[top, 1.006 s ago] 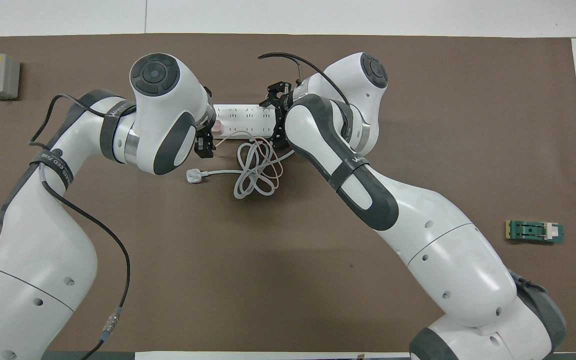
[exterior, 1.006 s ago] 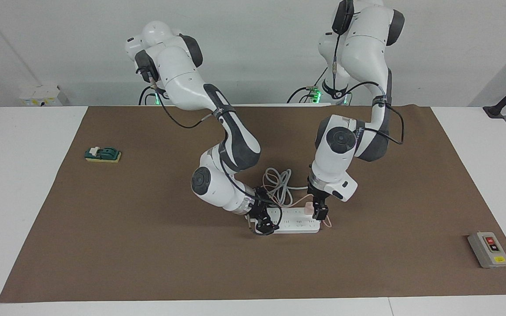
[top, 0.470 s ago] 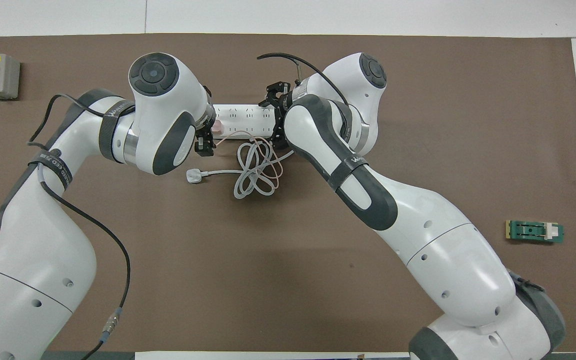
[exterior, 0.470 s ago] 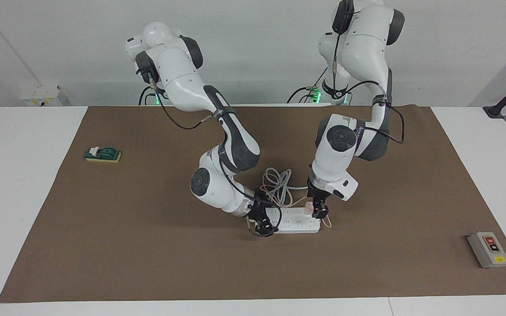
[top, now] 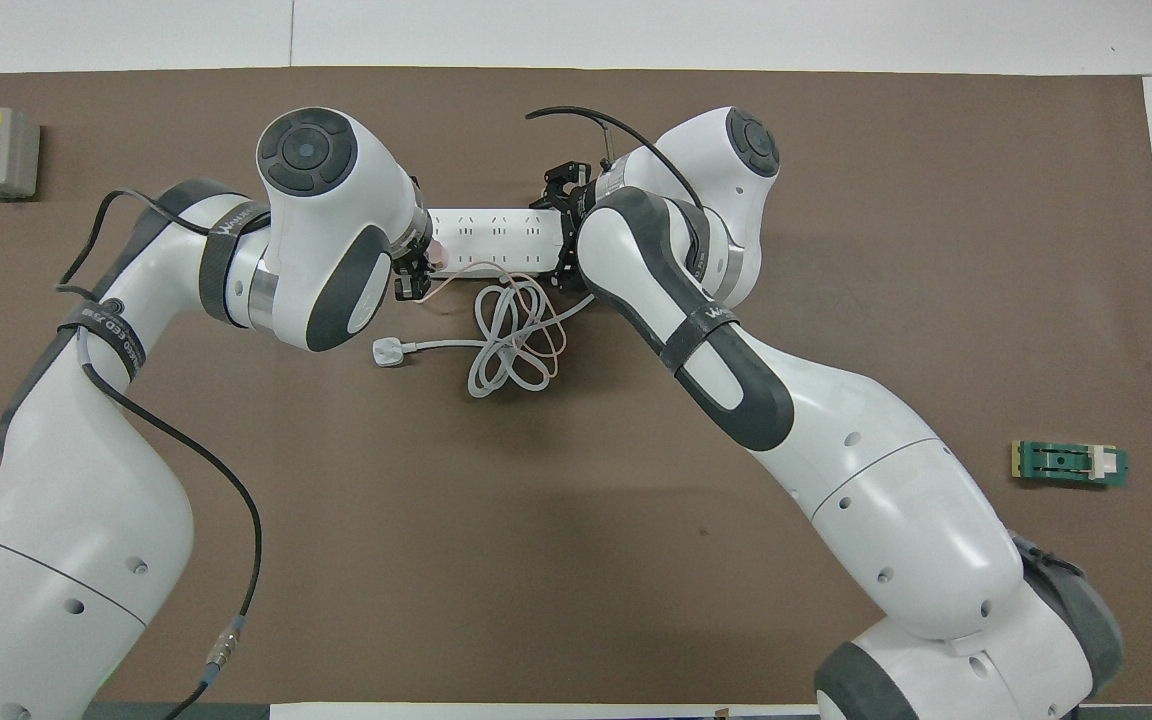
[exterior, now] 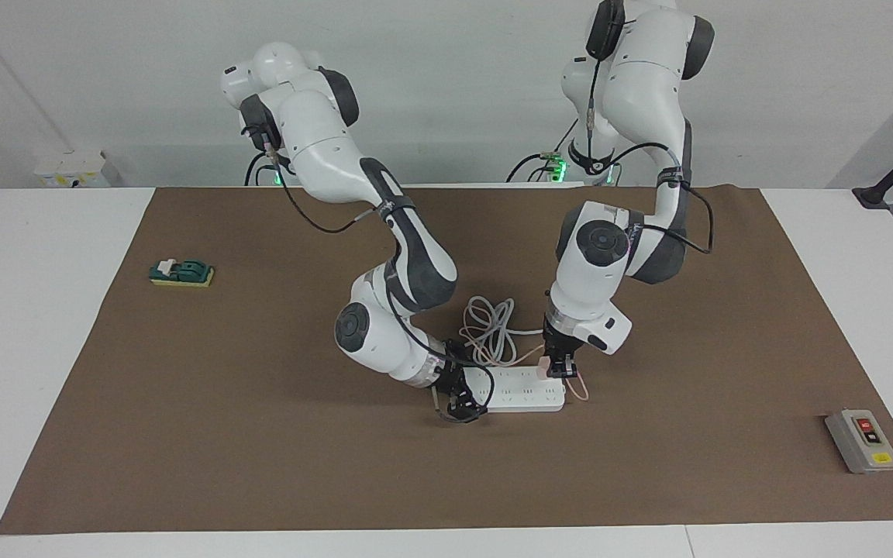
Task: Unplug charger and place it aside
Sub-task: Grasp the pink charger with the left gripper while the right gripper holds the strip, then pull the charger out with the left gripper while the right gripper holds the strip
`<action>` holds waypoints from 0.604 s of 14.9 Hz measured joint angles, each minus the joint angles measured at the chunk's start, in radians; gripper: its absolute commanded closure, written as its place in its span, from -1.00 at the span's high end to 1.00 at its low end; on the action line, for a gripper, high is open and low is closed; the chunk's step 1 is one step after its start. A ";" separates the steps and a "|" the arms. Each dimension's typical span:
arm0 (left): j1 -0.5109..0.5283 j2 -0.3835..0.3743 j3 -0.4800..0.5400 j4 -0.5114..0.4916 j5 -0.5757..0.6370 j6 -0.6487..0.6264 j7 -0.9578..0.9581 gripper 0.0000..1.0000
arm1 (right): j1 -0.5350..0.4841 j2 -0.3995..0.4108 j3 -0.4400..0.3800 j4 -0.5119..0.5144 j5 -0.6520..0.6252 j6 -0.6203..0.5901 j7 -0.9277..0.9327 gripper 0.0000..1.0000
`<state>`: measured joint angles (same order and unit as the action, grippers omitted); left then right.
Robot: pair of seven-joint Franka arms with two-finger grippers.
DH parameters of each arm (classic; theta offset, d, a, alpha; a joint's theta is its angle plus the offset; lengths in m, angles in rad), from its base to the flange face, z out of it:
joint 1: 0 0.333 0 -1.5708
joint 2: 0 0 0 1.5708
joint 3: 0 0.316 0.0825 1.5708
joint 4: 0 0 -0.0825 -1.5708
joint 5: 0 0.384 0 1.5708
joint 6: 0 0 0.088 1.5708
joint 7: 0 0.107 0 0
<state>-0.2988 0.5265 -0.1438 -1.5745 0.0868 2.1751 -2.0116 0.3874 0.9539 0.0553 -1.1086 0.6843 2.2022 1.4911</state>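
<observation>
The pale pink charger point(exterior: 543, 363) sits at the left-arm end of the long white power strip point(exterior: 525, 393), also seen in the overhead view point(top: 491, 232). My left gripper point(exterior: 560, 367) is shut on the charger point(top: 436, 250), and the thin pink cable point(exterior: 582, 390) loops beside it. My right gripper point(exterior: 456, 403) is down at the strip's other end point(top: 564, 236). I cannot tell whether it grips the strip.
A coiled thick white cord point(top: 511, 340) with a white three-pin plug point(top: 388, 352) lies nearer to the robots than the strip. A grey switch box point(exterior: 861, 440) sits toward the left arm's end. A green block point(exterior: 181, 272) sits toward the right arm's end.
My left gripper and the charger have stayed at about the same height at the strip's end. My right gripper has hardly moved. The strip has stayed put.
</observation>
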 measured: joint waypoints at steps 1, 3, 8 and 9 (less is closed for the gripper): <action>0.000 0.000 0.000 0.000 0.000 0.000 0.000 -1.00 | 0.000 0.000 0.000 0.000 0.000 0.000 0.000 0.05; 0.000 0.000 -0.001 0.000 0.003 0.000 0.000 -1.00 | 0.000 0.000 0.000 0.000 0.000 0.000 0.000 0.05; 0.000 -0.001 -0.001 -0.001 0.007 0.001 0.000 -1.00 | 0.000 0.000 0.000 0.000 0.000 0.000 0.000 0.06; 0.000 -0.001 -0.001 0.000 0.007 0.000 0.000 -1.00 | 0.000 0.000 0.000 0.000 0.000 0.000 0.000 0.06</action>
<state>-0.2985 0.5257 -0.1452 -1.5748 0.0935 2.1753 -2.0112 0.3874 0.9540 0.0554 -1.1085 0.6844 2.2027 1.4913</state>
